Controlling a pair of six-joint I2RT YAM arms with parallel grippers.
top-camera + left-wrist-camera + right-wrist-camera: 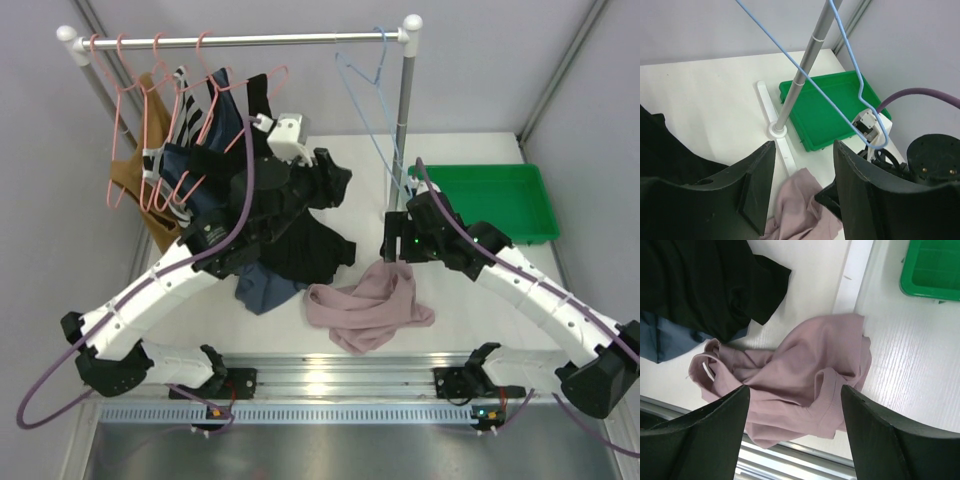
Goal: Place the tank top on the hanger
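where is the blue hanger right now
In the top view the light-blue hanger hangs at the right end of the rail, beside the upright pole and just left of the green tray.

Left wrist view: hanger (858,80) hook cut off at top edge; tank top (800,205) runs off bottom edge, partly behind left claw (804,150) fingers. Right wrist view: green tray (935,265) cropped at corner.
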